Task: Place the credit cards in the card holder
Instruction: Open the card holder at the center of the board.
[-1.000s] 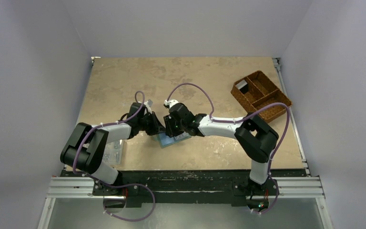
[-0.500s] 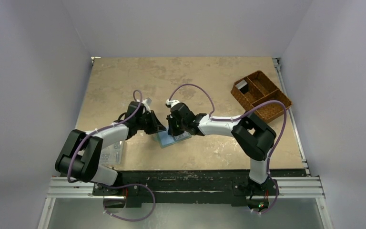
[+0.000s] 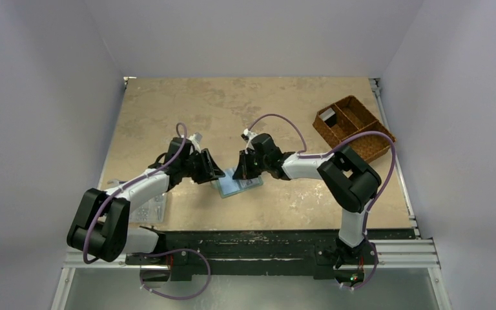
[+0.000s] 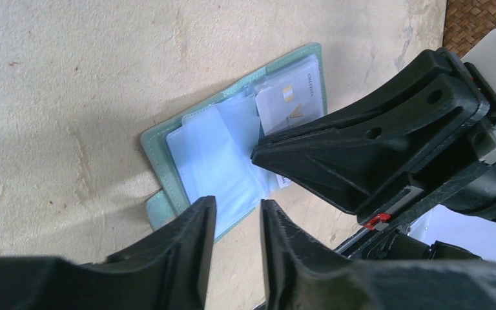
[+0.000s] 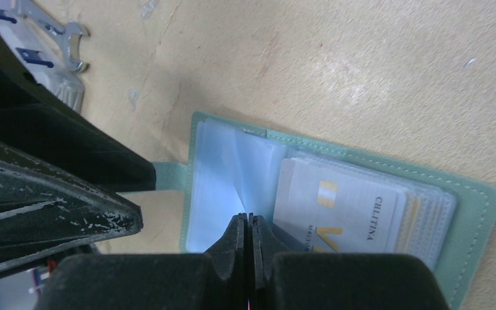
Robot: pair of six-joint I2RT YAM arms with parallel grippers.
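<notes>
Card holder [image 3: 237, 185] lies open and flat on the table [image 3: 168, 110], near the table's front centre, between the two gripper tips. Its grey-green cover [image 4: 161, 132] faces down and the pale clear sleeves [image 5: 213, 187] face up, with one sleeve leaf standing raised along the centre fold. A white credit card [image 5: 355, 206] with a gold mark and printed lettering sits on the half of the holder nearest the right arm, among the sleeves; whether it is fully seated in a pocket cannot be determined. The closure tab [image 5: 168, 175] projects from the opposite edge. Right gripper [image 5: 247, 242] has its fingers pressed together, tips at the raised sleeve leaf on the centre fold; whether the leaf is pinched between them cannot be determined. Left gripper [image 4: 237, 219] is just beside the tab edge of the holder, fingers slightly parted with nothing between them. A brown woven basket [image 3: 353, 129] stands well apart at the far right of the table. A clear plastic box [image 3: 147, 208] lies beside the left arm.
</notes>
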